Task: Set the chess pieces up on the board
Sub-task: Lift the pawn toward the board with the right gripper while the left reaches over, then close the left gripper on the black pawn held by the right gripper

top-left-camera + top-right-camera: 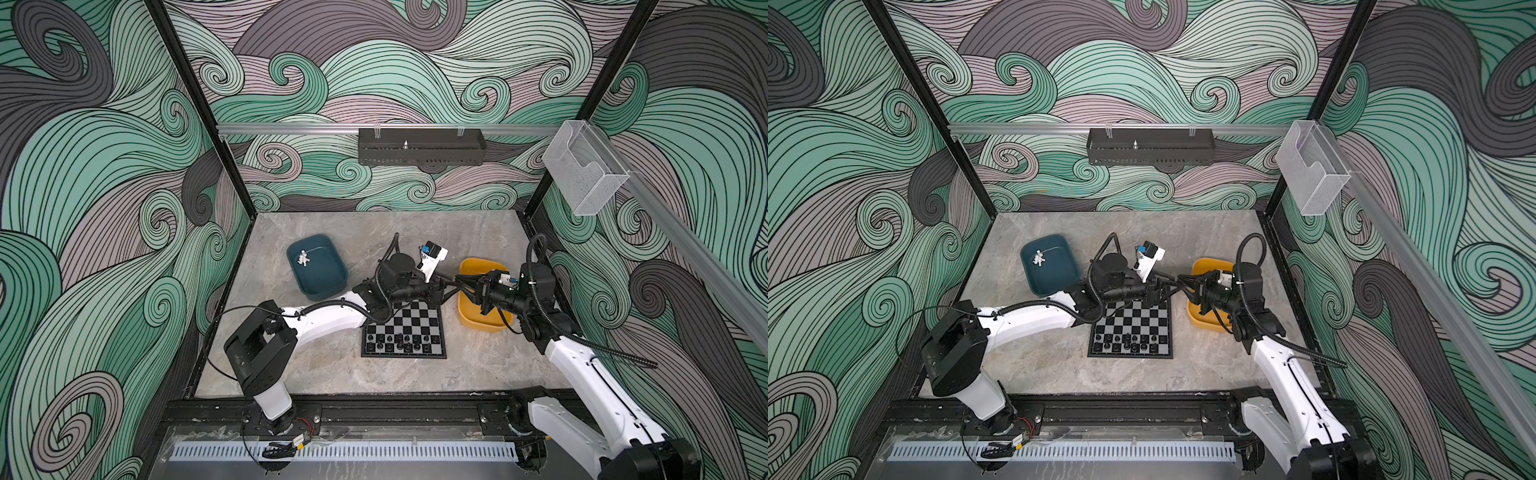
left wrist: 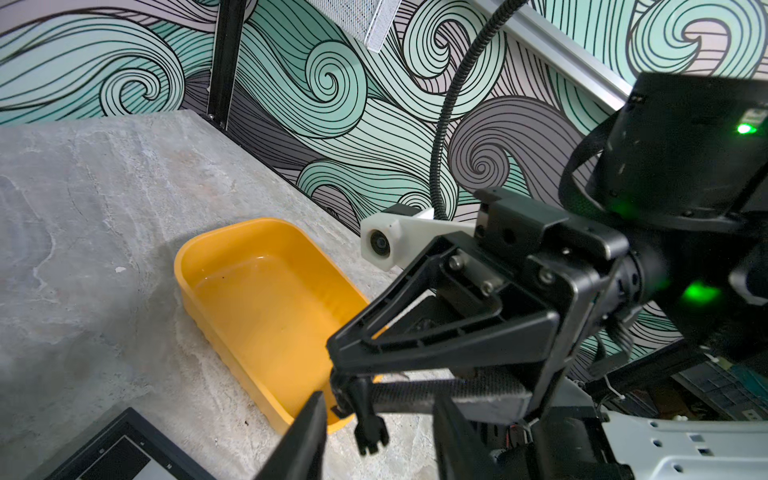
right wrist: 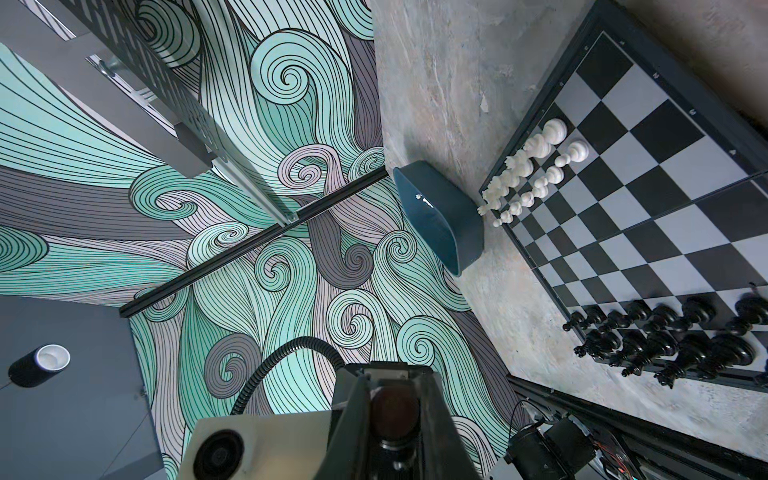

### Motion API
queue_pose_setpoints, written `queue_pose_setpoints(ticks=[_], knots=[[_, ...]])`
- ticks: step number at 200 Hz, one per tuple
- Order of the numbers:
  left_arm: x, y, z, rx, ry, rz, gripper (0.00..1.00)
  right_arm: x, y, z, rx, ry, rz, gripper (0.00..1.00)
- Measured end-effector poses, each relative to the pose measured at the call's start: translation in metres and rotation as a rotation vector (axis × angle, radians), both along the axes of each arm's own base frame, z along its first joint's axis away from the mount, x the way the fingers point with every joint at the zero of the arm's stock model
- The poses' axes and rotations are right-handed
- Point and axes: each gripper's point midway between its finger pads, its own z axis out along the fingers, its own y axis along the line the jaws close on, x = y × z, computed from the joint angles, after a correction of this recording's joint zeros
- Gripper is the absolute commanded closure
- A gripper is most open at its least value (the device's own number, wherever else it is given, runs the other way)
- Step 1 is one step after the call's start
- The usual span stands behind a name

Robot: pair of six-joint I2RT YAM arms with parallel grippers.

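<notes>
Grey marbled tabletop [image 1: 478, 365] within swirl-patterned walls carried the board [image 1: 415, 322]. Black pieces [image 1: 399, 343] filled its near two rows, and white pieces [image 3: 536, 166] lined its far edge in the right wrist view. Just off the board's far right corner, beside the yellow tray [image 2: 216, 245], the right gripper [image 1: 467, 284] was clamped on a single black piece [image 2: 370, 434]. It held the piece in the air, base toward its own wrist and notched head hanging free. The left gripper [image 1: 449, 286] faced it with its fingers [image 2: 305, 440] partly apart, one on each side of that piece, gripping nothing.

Such a chessman was probably very light, rigid and smooth, apt to pivot or squirt out from hard pads. The free stem near the head looked the best place to pinch, squarely across.

Both top views lost the meeting point in black on black, and the left arm covered the white rows there. Whether the left pads touched the piece could not be told, nor its kind for certain. A few loose white pieces [image 1: 303, 258] lay in the teal tray [image 1: 328, 282].
</notes>
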Motion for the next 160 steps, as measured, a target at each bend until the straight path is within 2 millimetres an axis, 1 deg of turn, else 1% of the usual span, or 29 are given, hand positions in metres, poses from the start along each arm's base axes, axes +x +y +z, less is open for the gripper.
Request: queue_pose_setpoints(ticks=[29, 73, 79, 89, 96, 110, 129, 139, 160], knots=[[0.0025, -0.002, 0.0033, -0.009, 0.008, 0.005, 0.74, 0.0001, -0.0001, 0.003, 0.01, -0.011, -0.004, 0.91], [0.0032, -0.002, -0.0009, -0.005, 0.033, 0.012, 0.77, -0.0003, -0.0004, -0.0001, 0.025, -0.002, -0.012, 0.91], [0.0033, -0.002, -0.0009, -0.006, 0.037, 0.013, 0.75, -0.0002, -0.0004, 0.0003, 0.026, -0.003, -0.013, 0.91], [0.0032, -0.002, -0.0009, -0.007, 0.041, 0.013, 0.69, 0.0001, -0.0005, 0.0012, 0.028, -0.007, -0.015, 0.91], [0.0032, -0.0022, -0.0007, -0.01, 0.048, 0.014, 0.66, 0.0001, -0.0003, 0.0017, 0.031, -0.008, -0.015, 0.91], [0.0037, -0.0028, -0.0012, -0.012, 0.058, 0.016, 0.65, 0.0, -0.0004, 0.0028, 0.037, -0.013, -0.018, 0.91], [0.0037, -0.0029, -0.0031, -0.011, 0.073, 0.018, 0.71, -0.0008, -0.0008, 0.0026, 0.041, -0.014, -0.021, 0.91], [0.0037, -0.0029, -0.0032, -0.012, 0.076, 0.019, 0.72, -0.0008, -0.0009, 0.0027, 0.042, -0.014, -0.022, 0.91], [0.0036, -0.0029, -0.0036, -0.013, 0.086, 0.02, 0.77, -0.0003, -0.0007, 0.0039, 0.045, -0.019, -0.023, 0.91]])
